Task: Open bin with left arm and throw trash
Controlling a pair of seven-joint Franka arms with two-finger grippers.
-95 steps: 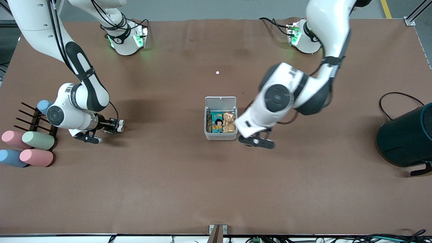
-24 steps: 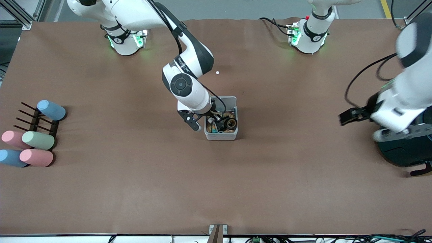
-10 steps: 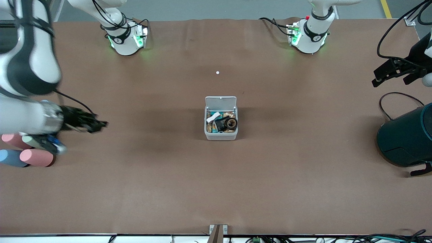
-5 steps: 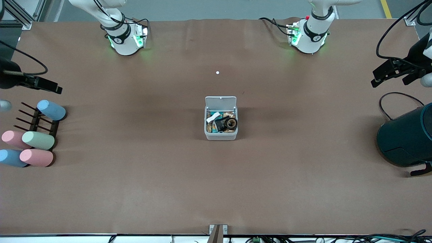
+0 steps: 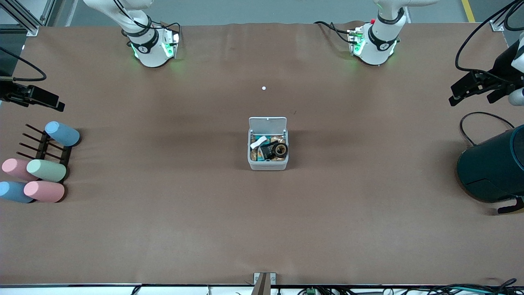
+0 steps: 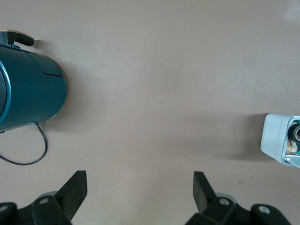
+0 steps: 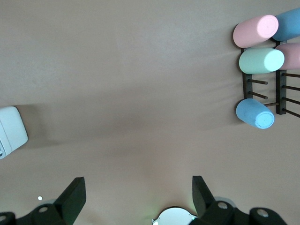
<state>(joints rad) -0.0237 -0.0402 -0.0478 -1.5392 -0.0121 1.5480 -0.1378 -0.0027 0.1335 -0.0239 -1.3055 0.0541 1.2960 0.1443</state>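
Note:
The bin stands mid-table with its white lid hinged open. Inside lie the white bone-shaped piece, the black packet and the dark tape roll, on top of snack wrappers. My left gripper is open and empty, up over the left arm's end of the table; its wrist view shows the jaws spread wide and the bin at the frame's edge. My right gripper is open and empty over the right arm's end; the bin's corner shows in its wrist view.
A large dark teal cylinder with a black cable lies at the left arm's end. Several pastel cylinders lie on and beside a black pegged rack at the right arm's end. A small white dot lies on the cloth.
My right arm dropped trash into the open bin, then swung away to its end of the table. My left arm drew back to its end. The lid stayed open.

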